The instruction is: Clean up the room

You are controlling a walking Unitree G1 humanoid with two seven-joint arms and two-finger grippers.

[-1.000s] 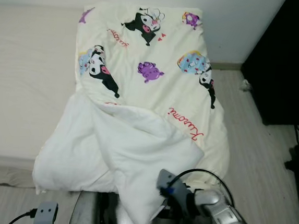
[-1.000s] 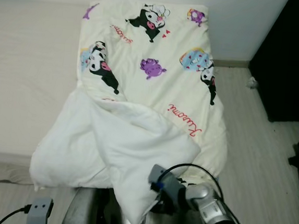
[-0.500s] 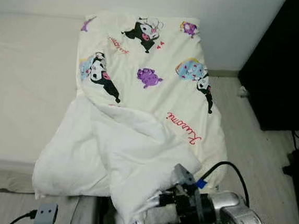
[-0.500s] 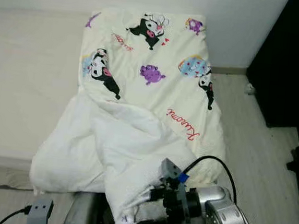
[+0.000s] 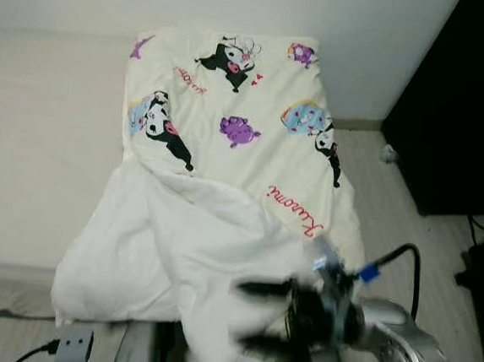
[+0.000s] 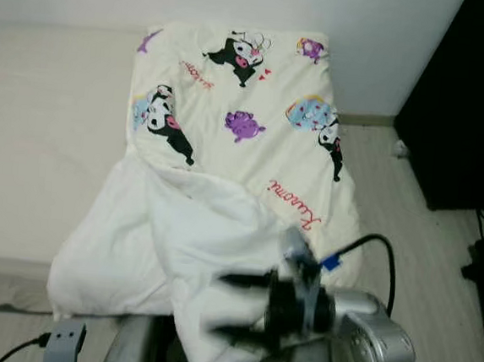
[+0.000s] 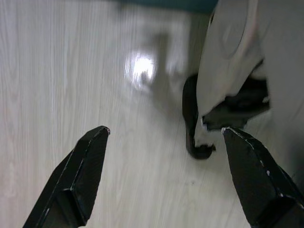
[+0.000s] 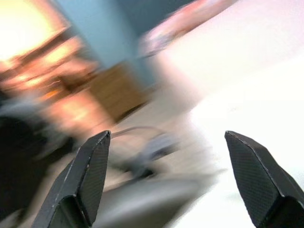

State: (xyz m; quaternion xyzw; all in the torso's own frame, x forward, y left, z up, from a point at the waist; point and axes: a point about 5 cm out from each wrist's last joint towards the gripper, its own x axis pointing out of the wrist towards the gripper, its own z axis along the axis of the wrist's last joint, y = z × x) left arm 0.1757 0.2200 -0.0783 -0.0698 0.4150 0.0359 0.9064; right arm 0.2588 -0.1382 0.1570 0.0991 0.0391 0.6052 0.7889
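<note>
Bed (image 5: 41, 155), rumpled duvet (image 5: 224, 188); blurred right end effector (image 5: 266, 317), seemingly spread.

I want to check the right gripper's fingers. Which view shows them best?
The right wrist view: both fingers are sharp there, spread wide with nothing between them. The eye views show the right gripper blurred over the white quilt. The left wrist view shows the left gripper above the floor.

I see a plain white wall (image 5: 241, 3) behind a cream mattress (image 5: 43, 130), pale wood-grain floor (image 5: 423, 248) to my right, and dark furniture (image 5: 460, 107) against that side.
</note>
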